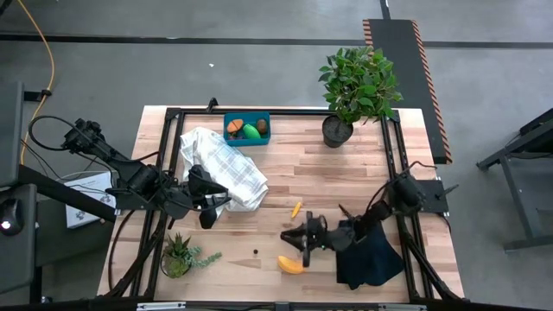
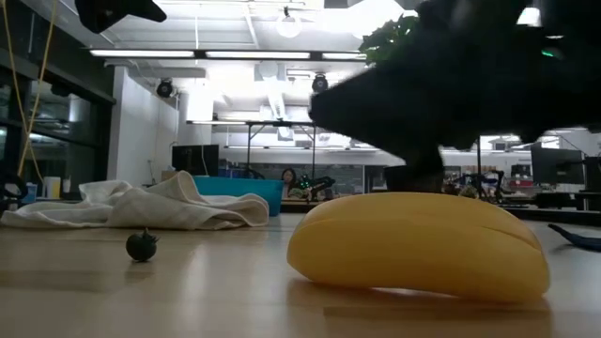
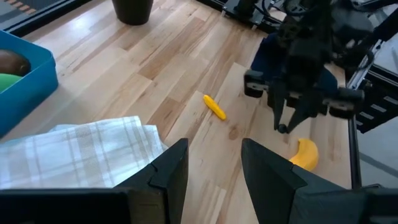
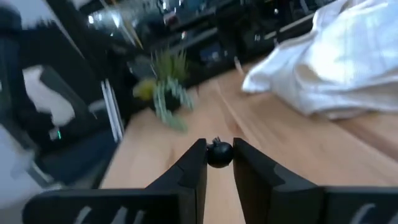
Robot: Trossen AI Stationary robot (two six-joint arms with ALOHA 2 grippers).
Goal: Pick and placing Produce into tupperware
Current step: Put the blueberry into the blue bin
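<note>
The teal tupperware [image 1: 246,142] stands at the table's far side with a brown kiwi [image 1: 235,128] and a green oval [image 1: 253,131] inside. A yellow banana [image 1: 291,264] lies near the front edge, with an orange carrot [image 1: 296,208] beyond it. One tiny dark berry [image 1: 256,251] rests on the wood left of the banana. My right gripper [image 1: 288,237] hovers just beyond the banana, pointing level toward the table's left, shut on another dark berry [image 4: 219,153]. My left gripper [image 3: 214,144] hangs open over the white checked cloth's [image 1: 226,168] near edge, holding nothing. My right gripper pinches the dark berry between its two fingertips [image 4: 198,157]; the berry's sides [image 4: 211,155] meet both fingers. The fingers lie level and point toward the table's left. The berry's little stem points up.
A spiky green potted plant [image 1: 177,257] stands at the front left and a leafy bush in a dark pot [image 1: 339,130] at the far right. A black folded cloth [image 1: 370,257] lies under the right arm. Bare wood stretches between the cloth and the banana.
</note>
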